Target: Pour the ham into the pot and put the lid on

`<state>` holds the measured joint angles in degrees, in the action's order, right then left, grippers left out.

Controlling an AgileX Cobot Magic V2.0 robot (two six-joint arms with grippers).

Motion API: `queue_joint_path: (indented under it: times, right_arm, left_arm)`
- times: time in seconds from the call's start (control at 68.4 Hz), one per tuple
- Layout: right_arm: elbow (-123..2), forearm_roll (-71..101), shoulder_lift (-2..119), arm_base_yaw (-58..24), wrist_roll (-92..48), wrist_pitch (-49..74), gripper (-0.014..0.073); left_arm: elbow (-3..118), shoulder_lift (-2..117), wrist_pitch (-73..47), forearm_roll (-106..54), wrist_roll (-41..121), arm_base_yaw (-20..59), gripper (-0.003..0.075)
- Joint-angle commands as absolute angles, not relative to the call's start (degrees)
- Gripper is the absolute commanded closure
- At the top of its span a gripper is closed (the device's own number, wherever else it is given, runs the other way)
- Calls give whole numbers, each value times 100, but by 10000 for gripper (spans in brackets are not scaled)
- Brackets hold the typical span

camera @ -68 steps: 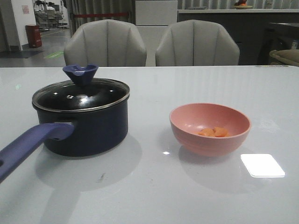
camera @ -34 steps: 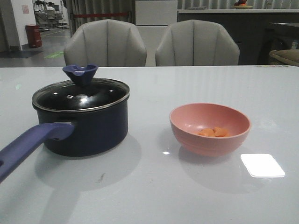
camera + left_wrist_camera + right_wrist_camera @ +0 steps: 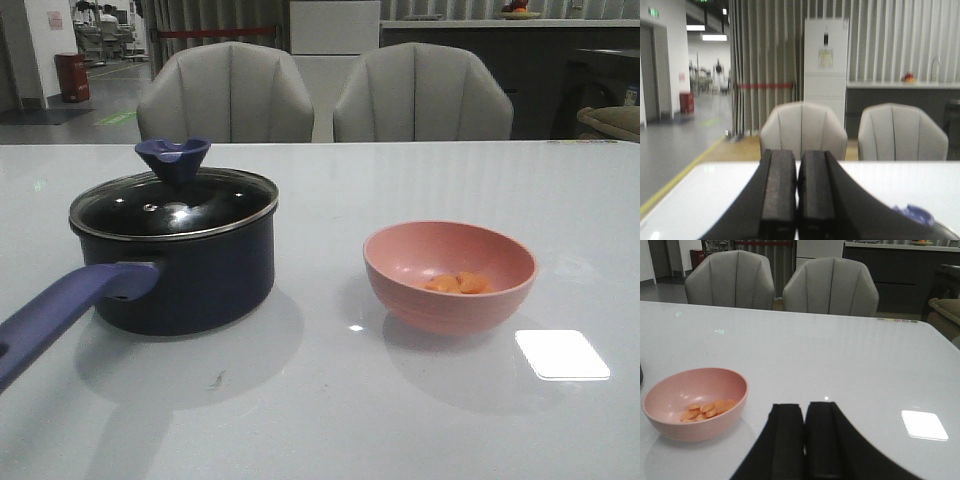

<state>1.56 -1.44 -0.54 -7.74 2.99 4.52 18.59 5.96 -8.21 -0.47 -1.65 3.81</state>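
Lid (image 3: 175,203) sits on pot (image 3: 180,265). Ham (image 3: 457,283) lies in bowl (image 3: 450,276). Left gripper (image 3: 798,192) and right gripper (image 3: 804,440): fingers slightly apart, empty.

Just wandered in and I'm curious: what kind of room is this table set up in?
Probably a showroom or lab kitchen mock-up, not a home: a white table with a pot and bowl, padded chairs behind, and an open hall with a counter beyond.

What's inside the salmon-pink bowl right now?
The salmon-pink bowl holds a small pile of flat orange-pink ham chunks toward its near side. The rest of its inside is bare. Any pieces beneath the pile are hidden.
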Motion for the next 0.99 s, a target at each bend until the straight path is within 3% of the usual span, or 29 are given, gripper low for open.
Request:
queue_joint_path:
  times: [0.0, 0.38, 0.497, 0.6, 0.614, 0.702, 0.98]
  right_arm:
    - [126, -237, -172, -734, 293, -32, 448]
    - [126, -237, -172, -734, 293, -32, 448]
    - [126, -237, -172, -734, 293, -32, 448]
    - [126, -237, -172, -734, 293, -32, 448]
    - [126, -237, -172, -734, 293, -32, 448]
    - [126, -237, -172, -734, 293, -32, 448]
    - [126, -237, -172, -734, 293, -32, 448]
  left_arm:
    - [2449, 1097, -1168, -63, -229, 385, 607]
    - [2473, 1779, -1246, -83, -229, 385, 596]
    - [2485, 1817, -1291, -83, -229, 385, 484]
    - [2485, 1817, -1356, -83, -229, 385, 291]
    - [2485, 1817, -1384, -83, -229, 385, 233]
    - [2485, 1827, -1441, -83, -229, 385, 109]
    - [3343, 2862, -2364, -615, -229, 385, 104]
